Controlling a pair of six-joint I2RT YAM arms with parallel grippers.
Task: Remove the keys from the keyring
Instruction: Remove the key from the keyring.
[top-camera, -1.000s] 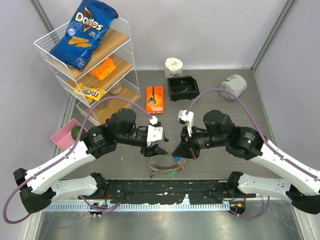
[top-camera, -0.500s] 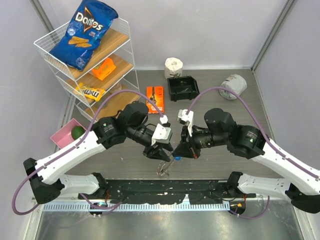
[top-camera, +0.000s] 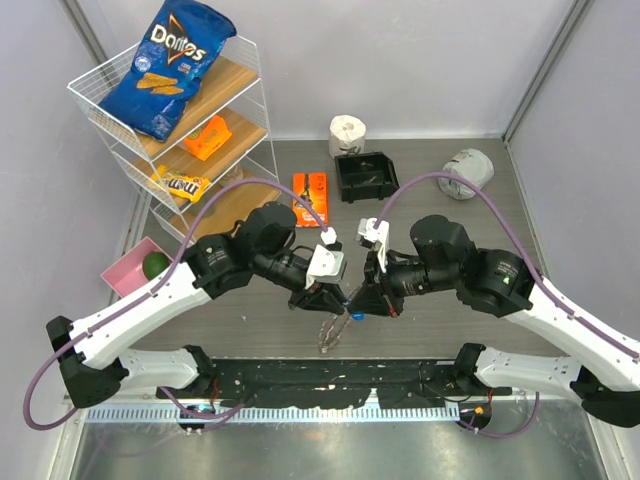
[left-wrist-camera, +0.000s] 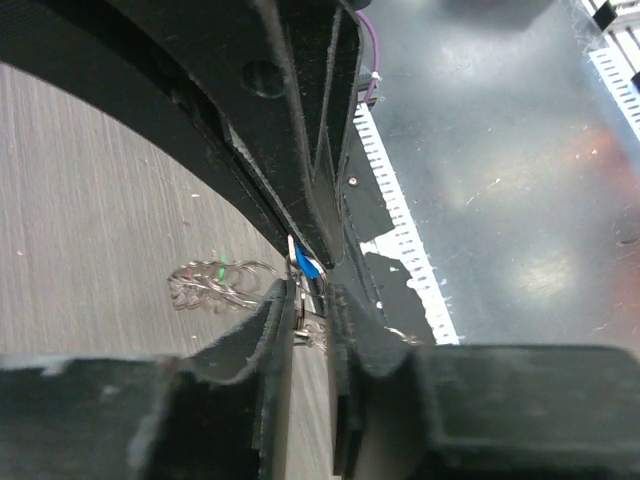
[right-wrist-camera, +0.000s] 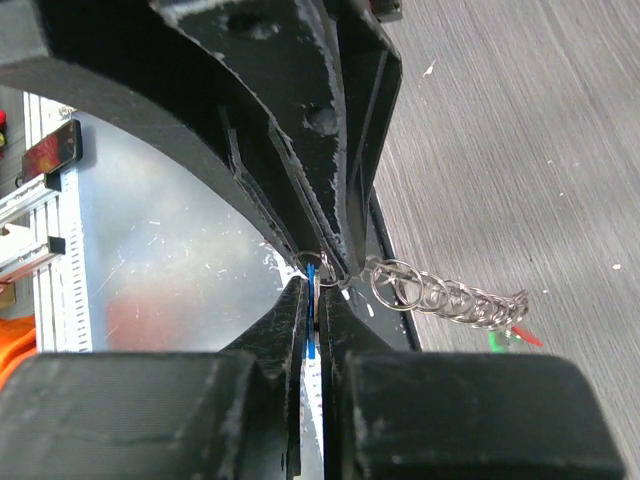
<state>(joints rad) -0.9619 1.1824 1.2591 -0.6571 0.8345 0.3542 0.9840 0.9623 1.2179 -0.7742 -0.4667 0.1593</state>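
Holding: right gripper (right-wrist-camera: 312, 285) clamped on blue key (right-wrist-camera: 312, 325);
Left gripper (left-wrist-camera: 310, 300): jaws near-closed just beside that key; grip unclear;
Keyring (top-camera: 328, 337): hangs lengthwise below key, between both arms

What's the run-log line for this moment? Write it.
phase: key separation | left fingers: beside keyring | right fingers: clamp blue key | chain: dangling

Grey table (top-camera: 420, 160); on it: wire rack (top-camera: 240, 75), pink bin (top-camera: 125, 270), orange packet (top-camera: 310, 198), black tray (top-camera: 345, 180), paper roll (top-camera: 347, 133)
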